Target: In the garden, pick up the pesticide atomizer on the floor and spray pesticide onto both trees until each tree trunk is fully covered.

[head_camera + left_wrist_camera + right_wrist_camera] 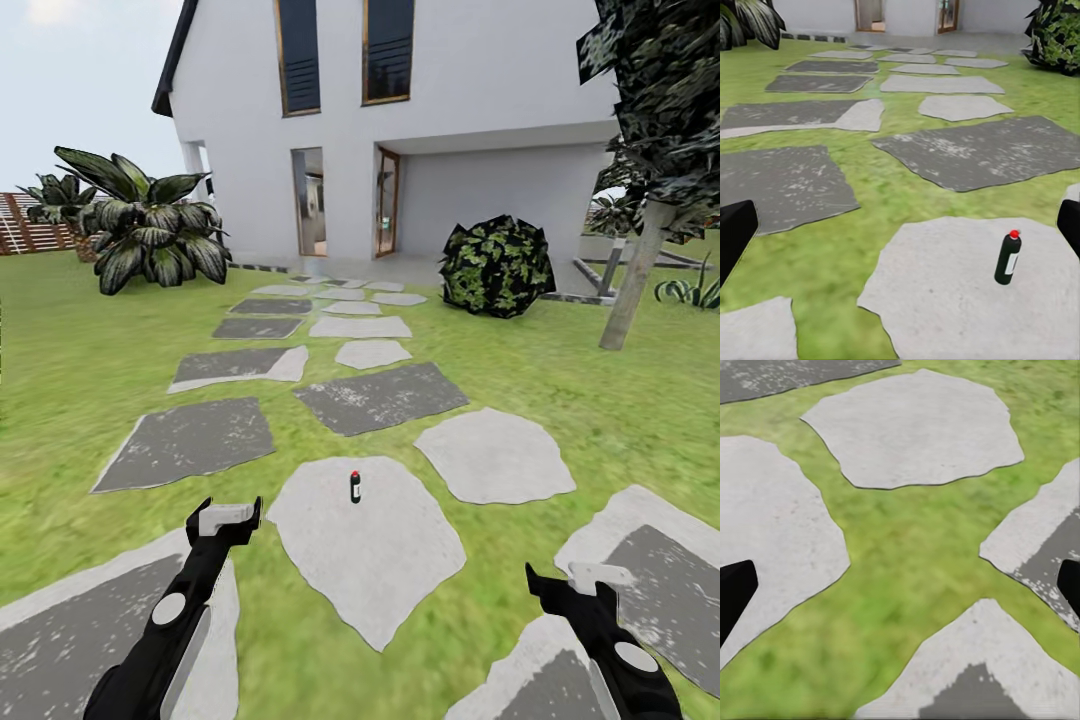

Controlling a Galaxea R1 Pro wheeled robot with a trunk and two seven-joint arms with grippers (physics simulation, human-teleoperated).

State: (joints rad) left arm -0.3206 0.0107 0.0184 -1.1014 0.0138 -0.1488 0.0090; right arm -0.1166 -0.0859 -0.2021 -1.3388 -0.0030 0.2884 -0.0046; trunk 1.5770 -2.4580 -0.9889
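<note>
The fingers [733, 236] of the left gripper [228, 517] are spread wide with nothing between them; in the left wrist view their black tips sit at opposite edges of the picture with open ground between. The right gripper [580, 583] is the same, its fingers [735, 592] far apart and empty over grass and paving. Both arms hang low in front of the robot, one on each side of a pale flagstone [370, 560].

The sprayer [355, 486] stands upright on that pale flagstone, toward its far end, a small dark bottle with a red cap and a light label. It is ahead of the two grippers, closer to the left one, and touched by neither. In the left wrist view it [1007, 257] stands just inside the line of that gripper's far finger.

Beyond it a path of flat stones, some dark grey and some pale, runs across the lawn [80, 360] to a white house [420, 120]. A round dark-leaved bush [497, 265] sits near the house. To the right stands a tree [640, 270] with a pale, slightly leaning trunk and a dark leafy crown, well away from the sprayer. On the left are broad-leaved plants [150, 235] and a stretch of slatted fence [30, 225].
</note>
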